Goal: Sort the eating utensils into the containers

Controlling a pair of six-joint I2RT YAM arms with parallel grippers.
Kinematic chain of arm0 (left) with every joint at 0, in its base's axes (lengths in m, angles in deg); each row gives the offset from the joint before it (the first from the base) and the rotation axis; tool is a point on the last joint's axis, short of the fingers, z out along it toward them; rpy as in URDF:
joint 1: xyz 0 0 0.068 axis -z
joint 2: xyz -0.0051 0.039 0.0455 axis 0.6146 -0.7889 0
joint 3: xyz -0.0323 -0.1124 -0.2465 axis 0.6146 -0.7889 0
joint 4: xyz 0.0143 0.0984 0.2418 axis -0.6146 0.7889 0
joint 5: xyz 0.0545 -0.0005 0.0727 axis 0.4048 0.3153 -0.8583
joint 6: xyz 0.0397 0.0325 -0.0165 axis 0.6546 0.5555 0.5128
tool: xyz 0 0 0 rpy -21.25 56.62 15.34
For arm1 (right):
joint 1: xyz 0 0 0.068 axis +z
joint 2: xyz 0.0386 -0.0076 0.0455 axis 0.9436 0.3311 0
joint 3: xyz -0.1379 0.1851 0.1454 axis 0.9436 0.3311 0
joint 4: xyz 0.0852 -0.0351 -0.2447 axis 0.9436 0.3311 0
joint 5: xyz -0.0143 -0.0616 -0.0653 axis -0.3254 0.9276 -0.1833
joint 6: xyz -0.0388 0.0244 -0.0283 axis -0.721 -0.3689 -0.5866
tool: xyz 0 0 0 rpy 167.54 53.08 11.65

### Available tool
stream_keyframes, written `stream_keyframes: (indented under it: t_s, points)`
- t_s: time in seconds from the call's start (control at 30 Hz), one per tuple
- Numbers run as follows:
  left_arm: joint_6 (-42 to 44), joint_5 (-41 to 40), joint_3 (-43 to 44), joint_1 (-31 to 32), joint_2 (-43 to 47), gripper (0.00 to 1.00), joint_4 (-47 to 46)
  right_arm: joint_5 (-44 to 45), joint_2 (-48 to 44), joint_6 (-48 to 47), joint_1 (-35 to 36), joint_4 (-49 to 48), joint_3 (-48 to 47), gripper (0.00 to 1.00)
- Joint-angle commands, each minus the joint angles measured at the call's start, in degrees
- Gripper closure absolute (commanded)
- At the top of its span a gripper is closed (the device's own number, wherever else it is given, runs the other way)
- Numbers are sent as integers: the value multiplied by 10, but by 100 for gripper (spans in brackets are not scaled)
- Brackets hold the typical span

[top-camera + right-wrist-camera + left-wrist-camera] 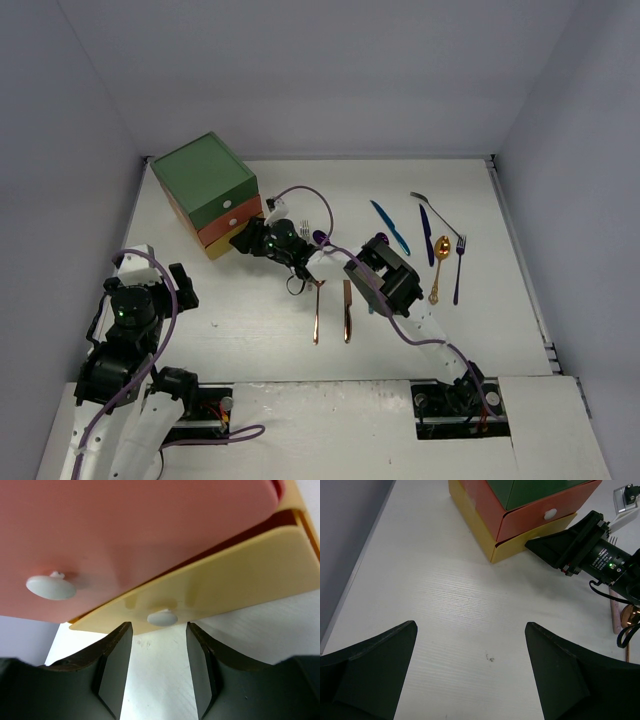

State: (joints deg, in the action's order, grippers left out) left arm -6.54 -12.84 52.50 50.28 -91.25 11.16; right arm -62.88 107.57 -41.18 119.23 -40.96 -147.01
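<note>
The chest [205, 175] stands at the back left with its green, orange-red and yellow drawers facing my right arm. My right gripper [241, 241] is closing at the yellow drawer [235, 575]. Its fingertips [121, 635] flank the drawer's white knob [162, 617] without touching it, and the drawer stands slightly out from under the orange-red one [125, 535]. My left gripper [187, 284] is open and empty over bare table. A copper spoon [317, 312], a copper knife [347, 312], a blue knife [391, 227], a purple knife [427, 236], a gold spoon [440, 266] and a purple fork [459, 268] lie on the table.
A silver utensil [433, 208] lies at the back right. A purple spoon [322, 238] and a silver fork [305, 231] are partly hidden under my right arm. White walls close the table's left, back and right. The left wrist view shows the chest [520, 520] and my right gripper [560, 545].
</note>
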Motion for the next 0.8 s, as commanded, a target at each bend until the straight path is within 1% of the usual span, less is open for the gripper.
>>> stream_keyframes:
  t_s: [0.0,0.2,0.5,0.6,0.77]
  points:
    - [-9,-1,9,-2,-17,13,-27,-1,-12,-4,-7,-48,-36,56]
    - [-9,0,9,-3,-19,12,-28,-4,-10,-3,-9,-48,-40,58]
    - [-10,0,9,-3,-20,13,-28,-6,-5,0,-9,-47,-46,65]
    - [-9,0,9,-3,-20,13,-28,-9,-4,1,-10,-47,-47,69]
    - [-10,0,9,-3,-20,12,-27,-9,-5,2,-10,-48,-46,79]
